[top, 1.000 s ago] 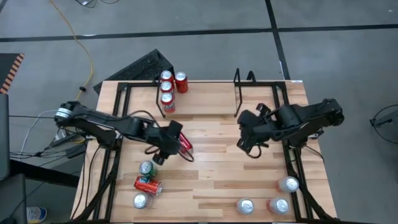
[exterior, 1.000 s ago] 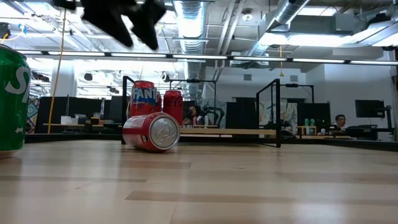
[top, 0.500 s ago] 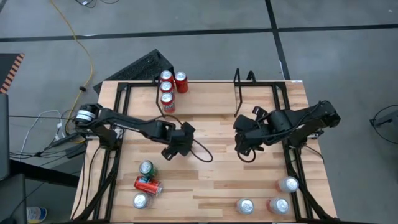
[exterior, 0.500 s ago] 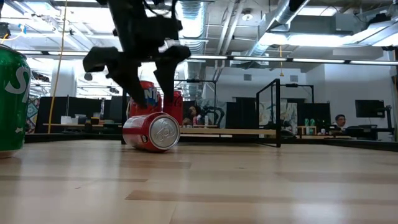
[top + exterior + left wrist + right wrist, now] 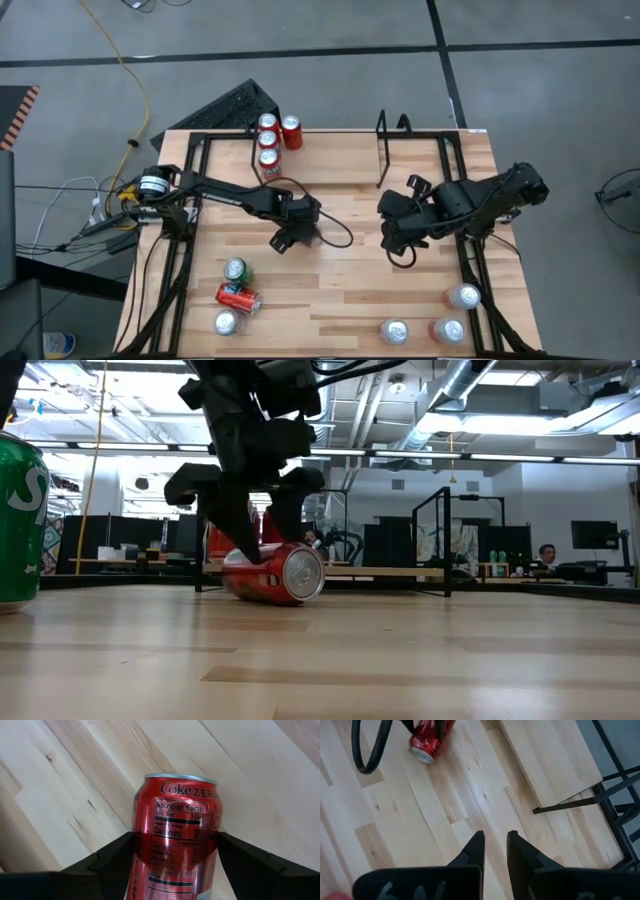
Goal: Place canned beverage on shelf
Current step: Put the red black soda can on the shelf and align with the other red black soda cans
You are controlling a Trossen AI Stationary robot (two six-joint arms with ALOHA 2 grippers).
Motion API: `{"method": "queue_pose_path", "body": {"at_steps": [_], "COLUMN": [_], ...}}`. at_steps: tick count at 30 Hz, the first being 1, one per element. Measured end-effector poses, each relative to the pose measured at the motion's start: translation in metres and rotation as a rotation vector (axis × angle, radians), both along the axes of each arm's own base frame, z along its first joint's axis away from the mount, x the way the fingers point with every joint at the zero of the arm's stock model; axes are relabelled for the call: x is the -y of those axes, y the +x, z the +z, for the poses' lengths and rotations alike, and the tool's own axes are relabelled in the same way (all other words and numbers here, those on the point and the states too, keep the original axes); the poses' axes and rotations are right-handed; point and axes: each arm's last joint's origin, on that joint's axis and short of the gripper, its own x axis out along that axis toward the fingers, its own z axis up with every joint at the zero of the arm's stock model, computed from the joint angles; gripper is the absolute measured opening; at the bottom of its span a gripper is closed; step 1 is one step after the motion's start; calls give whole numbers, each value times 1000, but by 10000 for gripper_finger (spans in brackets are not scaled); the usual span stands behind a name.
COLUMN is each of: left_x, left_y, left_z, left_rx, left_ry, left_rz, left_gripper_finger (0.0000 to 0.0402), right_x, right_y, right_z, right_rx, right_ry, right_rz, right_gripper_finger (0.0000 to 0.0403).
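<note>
While the right gripper [image 5: 494, 851] hangs over bare wood at the right of the table [image 5: 350, 270] with its jaws nearly closed on nothing, the left gripper [image 5: 292, 232] is down at the table's middle. Its fingers [image 5: 112, 862] straddle a red cola can [image 5: 172, 835] lying on its side on the boards, one on each flank, touching it. The shelf [image 5: 383, 150] stands at the far edge, four cans [image 5: 268, 140] upright by its left end loop.
</note>
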Motion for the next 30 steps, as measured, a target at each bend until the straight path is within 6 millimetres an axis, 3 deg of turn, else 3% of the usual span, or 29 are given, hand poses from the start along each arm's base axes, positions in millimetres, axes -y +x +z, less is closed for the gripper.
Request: {"method": "queue_pose_path", "body": {"at_steps": [10, 21, 30], "left_x": [3, 6, 8], "left_y": [-4, -2, -8], "left_z": [-2, 4, -1], "left_rx": [-49, -77, -114], "left_ry": [-65, -71, -121], "left_rz": [31, 58, 61], "left_gripper_finger": [258, 303, 292], "right_x": [-7, -8, -8], "right_y": [-3, -3, -3], "right_z": [0, 0, 0], "right_rx": [9, 12, 11], "right_ry": [9, 12, 15], "right_rz": [8, 7, 6], "right_gripper_finger": [62, 62, 62]}}
